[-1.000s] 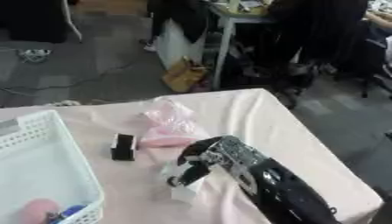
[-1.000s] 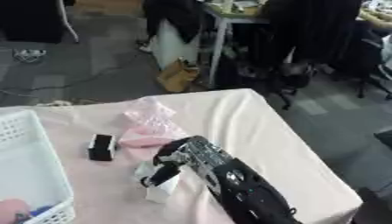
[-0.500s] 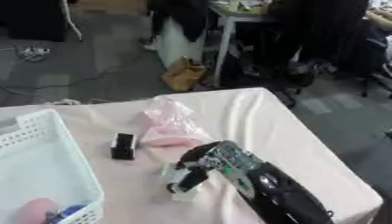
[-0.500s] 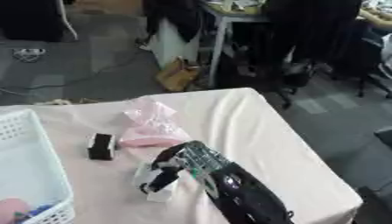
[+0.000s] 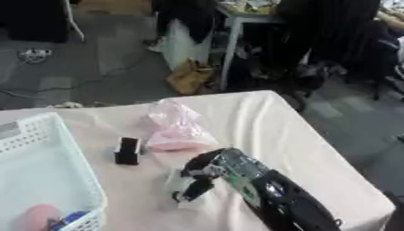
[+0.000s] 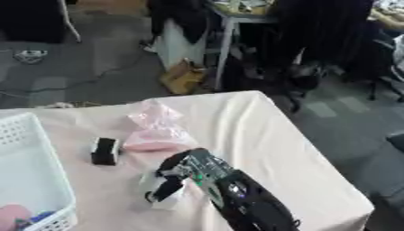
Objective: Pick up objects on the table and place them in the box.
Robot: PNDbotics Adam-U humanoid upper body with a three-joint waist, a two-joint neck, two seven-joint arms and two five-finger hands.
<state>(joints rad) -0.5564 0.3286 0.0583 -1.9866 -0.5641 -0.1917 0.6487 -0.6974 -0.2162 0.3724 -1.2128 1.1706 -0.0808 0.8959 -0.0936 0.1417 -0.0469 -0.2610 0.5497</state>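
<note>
Right robot hand (image 5: 207,173) curled, seemingly gripping a pale boxy object (image 5: 180,185)

Both head eyes look down, sharing the table (image 5: 260,122)

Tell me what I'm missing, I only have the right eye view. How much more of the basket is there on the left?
Observer: The left eye view shows more of the white basket, with a wide stretch of bare floor inside.
Operator: Anything on its far rim?
Observer: Yes, a grey patch, perhaps a label, at the picture's left edge.
Operator: And the pink thing in the near corner?
Observer: The pink thing shows as a fuller rounded shape there, with a blue thing just right of it.
</note>
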